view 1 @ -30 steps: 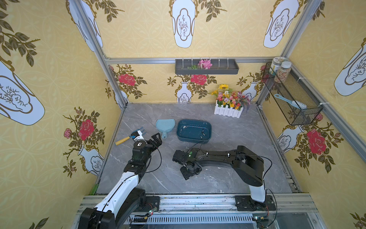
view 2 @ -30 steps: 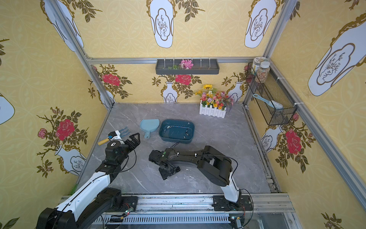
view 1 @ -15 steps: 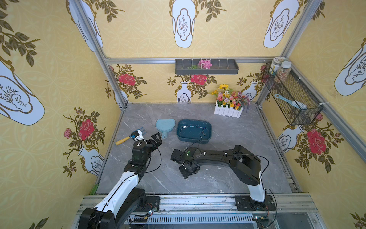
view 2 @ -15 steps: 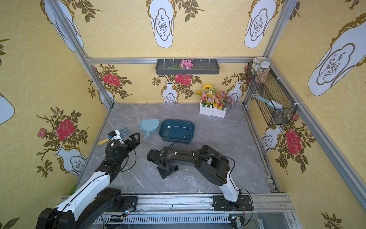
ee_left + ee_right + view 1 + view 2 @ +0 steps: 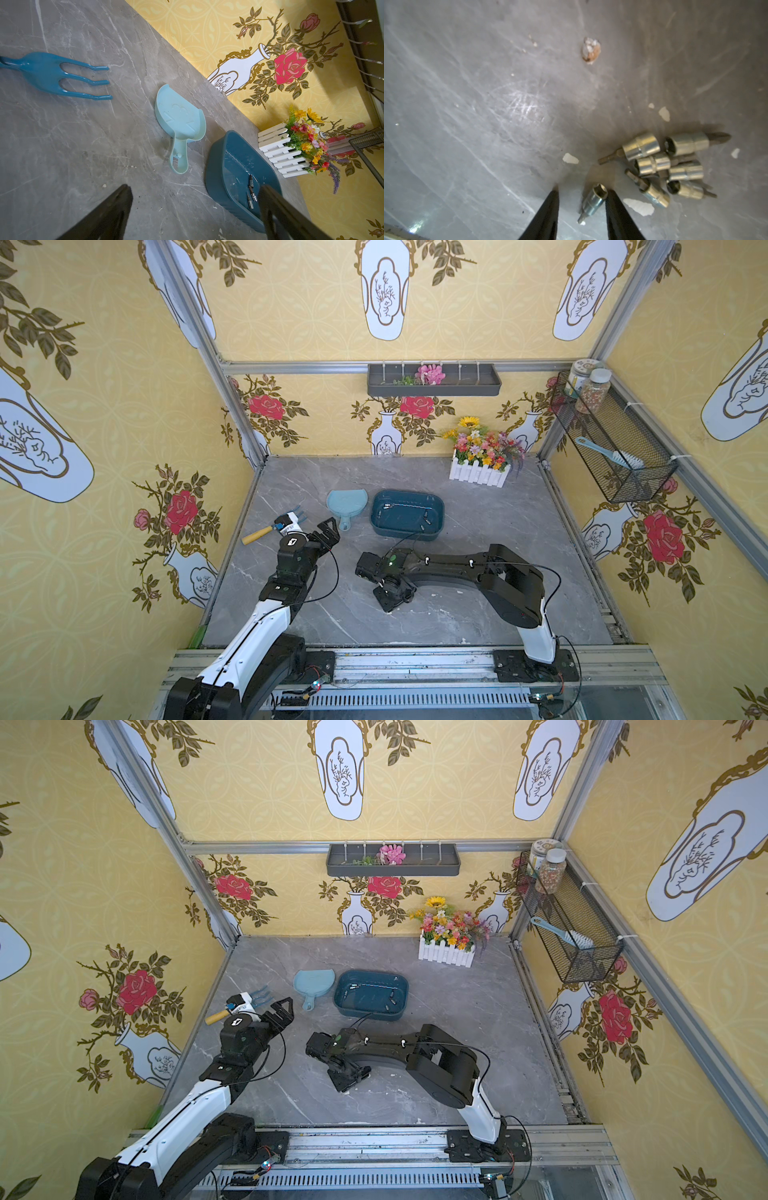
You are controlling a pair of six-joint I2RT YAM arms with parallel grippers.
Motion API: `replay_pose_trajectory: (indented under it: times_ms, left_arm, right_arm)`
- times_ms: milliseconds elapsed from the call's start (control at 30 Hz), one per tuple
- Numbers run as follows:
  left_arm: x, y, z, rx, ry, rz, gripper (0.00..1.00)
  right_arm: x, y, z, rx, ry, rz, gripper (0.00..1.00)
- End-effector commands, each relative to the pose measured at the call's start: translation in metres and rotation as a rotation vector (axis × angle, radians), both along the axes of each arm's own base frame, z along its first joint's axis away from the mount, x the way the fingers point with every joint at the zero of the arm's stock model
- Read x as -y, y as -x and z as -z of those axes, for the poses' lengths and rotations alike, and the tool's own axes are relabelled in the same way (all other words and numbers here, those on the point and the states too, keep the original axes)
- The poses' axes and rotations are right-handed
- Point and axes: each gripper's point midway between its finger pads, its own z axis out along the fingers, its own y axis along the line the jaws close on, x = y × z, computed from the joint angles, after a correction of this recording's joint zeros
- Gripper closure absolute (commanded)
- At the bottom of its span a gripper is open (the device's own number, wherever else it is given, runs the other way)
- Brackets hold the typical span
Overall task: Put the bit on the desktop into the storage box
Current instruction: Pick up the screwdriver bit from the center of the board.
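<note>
Right gripper (image 5: 583,189) has narrowed to part-open astride one bit (image 5: 592,202) lying on the desktop (image 5: 488,104), one finger (image 5: 615,212) touching it, not clamped, outside the storage box (image 5: 405,534); left gripper (image 5: 196,187) unchanged, wide open, empty.

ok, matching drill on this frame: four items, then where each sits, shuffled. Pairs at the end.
Things:
1. light blue dustpan
2. brush
3. lone bit
4. pink flower

Places:
A. in the long dark grey tray on the back wall
B. on the desktop, between the hand fork and the storage box
C. in the wire basket on the side wall
D. on the desktop, between the fingers of the right gripper

Pairs: 1-B, 2-C, 3-D, 4-A
</note>
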Motion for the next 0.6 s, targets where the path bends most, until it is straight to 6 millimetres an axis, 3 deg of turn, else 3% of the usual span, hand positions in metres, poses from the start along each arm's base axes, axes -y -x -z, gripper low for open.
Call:
replay_pose_trajectory:
  times_ms: [0,300,567]
  left_arm:
    - [-0.002,-0.001,-0.004,0.016,-0.012,-0.005,0.0]
    - [-0.004,0.002,-0.005,0.017,-0.015,-0.011,0.0]
    - [-0.004,0.003,-0.006,0.018,-0.015,-0.013,0.0]
  right_arm:
    - [0.008,0.001,0.01,0.001,0.046,-0.014,0.64]
    - [0.012,-0.002,0.012,0.019,0.071,-0.018,0.82]
    - [0.009,-0.003,0.003,0.036,0.045,-0.015,0.87]
